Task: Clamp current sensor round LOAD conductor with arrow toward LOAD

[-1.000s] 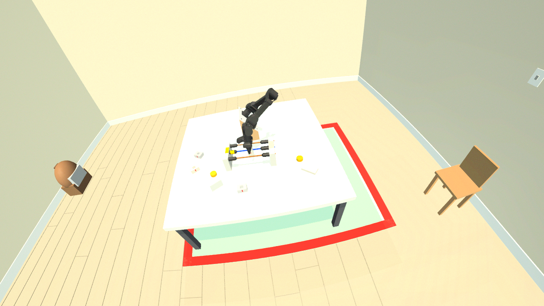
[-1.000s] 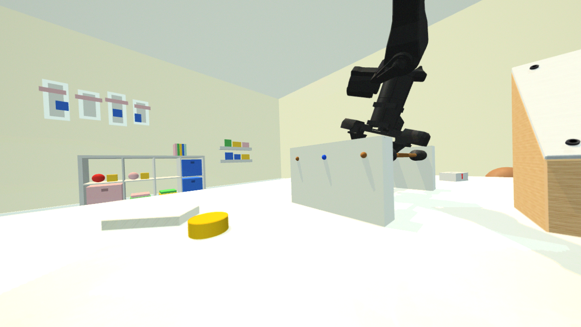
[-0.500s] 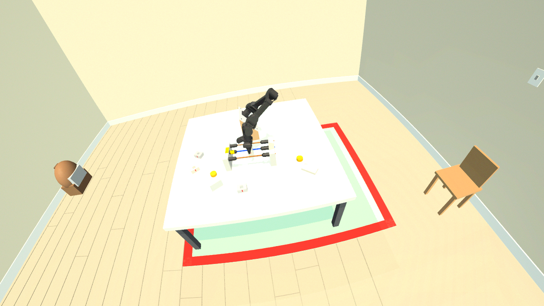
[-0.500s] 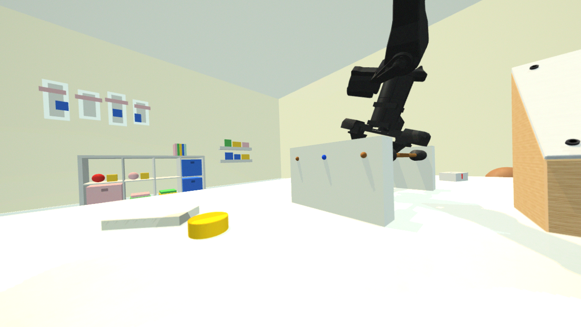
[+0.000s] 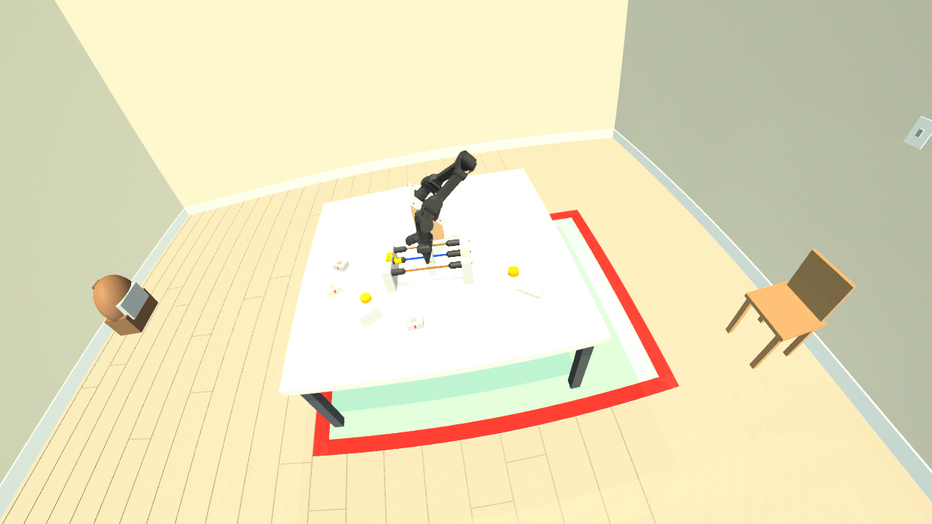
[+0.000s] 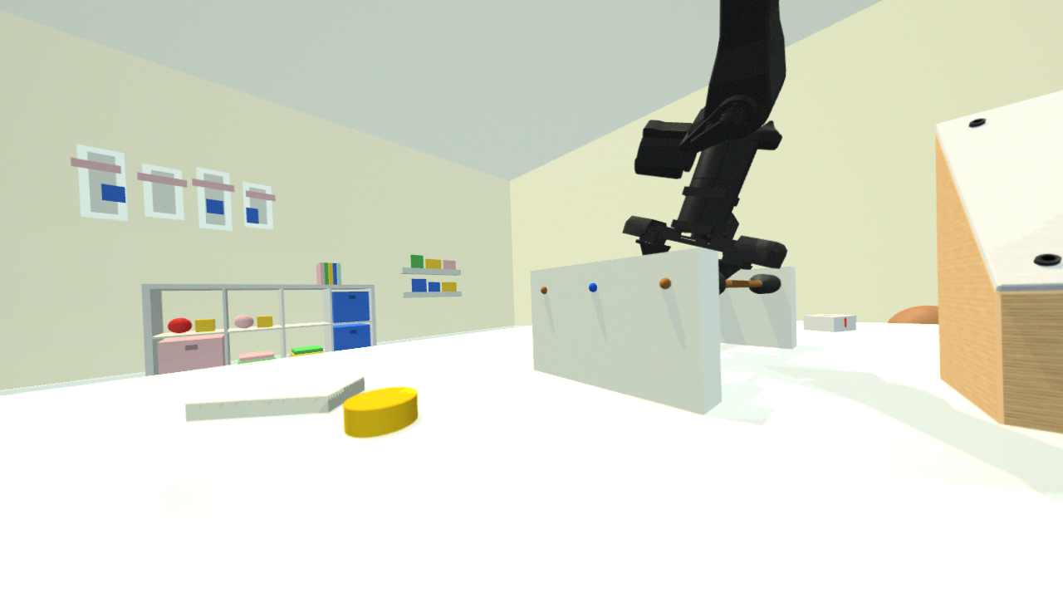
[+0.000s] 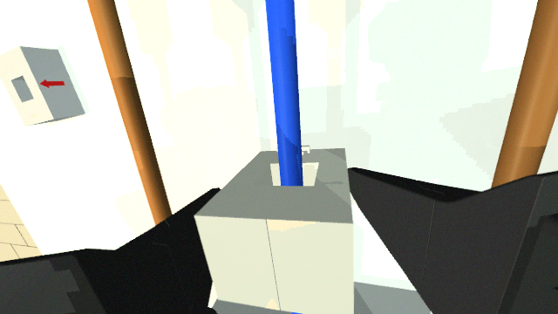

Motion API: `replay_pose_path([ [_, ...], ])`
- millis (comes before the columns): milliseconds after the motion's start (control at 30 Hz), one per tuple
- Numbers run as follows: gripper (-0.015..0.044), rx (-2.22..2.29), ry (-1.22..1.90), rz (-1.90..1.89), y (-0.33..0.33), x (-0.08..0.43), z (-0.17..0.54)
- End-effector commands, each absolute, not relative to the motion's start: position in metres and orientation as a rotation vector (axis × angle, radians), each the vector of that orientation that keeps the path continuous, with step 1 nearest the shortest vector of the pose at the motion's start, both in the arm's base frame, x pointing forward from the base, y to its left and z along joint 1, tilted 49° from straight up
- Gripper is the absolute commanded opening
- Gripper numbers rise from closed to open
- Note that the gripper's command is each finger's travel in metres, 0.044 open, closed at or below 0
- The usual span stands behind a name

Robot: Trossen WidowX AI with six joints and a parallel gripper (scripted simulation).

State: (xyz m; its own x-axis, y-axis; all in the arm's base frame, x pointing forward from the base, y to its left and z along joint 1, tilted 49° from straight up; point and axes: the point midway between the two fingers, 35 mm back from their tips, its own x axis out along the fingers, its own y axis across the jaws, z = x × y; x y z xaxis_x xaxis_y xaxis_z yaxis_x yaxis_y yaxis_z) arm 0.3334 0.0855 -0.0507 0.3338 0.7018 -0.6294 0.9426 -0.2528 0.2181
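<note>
The current sensor [image 7: 279,257] sits around the blue conductor [image 5: 416,258] [image 7: 285,83], clamped between the fingers of the pincer [image 5: 427,259] [image 7: 285,186]. An orange conductor [image 7: 135,113] runs on one side, another [image 7: 520,96] on the other, above the white surface [image 5: 456,338] [image 6: 446,505] [image 7: 209,52].

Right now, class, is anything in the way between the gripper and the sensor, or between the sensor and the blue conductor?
Nothing visible. The gripper is shut on the sensor, and the blue conductor already runs through its window.
</note>
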Motion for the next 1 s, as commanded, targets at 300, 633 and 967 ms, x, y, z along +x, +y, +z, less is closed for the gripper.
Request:
replay_pose_path([
  [300, 0.0263, 2.037, 1.438, -0.556, 0.0853, 0.3332, -0.0507],
  [633, 0.0263, 2.037, 1.438, -0.556, 0.0853, 0.3332, -0.0507],
  [967, 0.0263, 2.037, 1.438, -0.556, 0.0853, 0.3332, -0.0507],
])
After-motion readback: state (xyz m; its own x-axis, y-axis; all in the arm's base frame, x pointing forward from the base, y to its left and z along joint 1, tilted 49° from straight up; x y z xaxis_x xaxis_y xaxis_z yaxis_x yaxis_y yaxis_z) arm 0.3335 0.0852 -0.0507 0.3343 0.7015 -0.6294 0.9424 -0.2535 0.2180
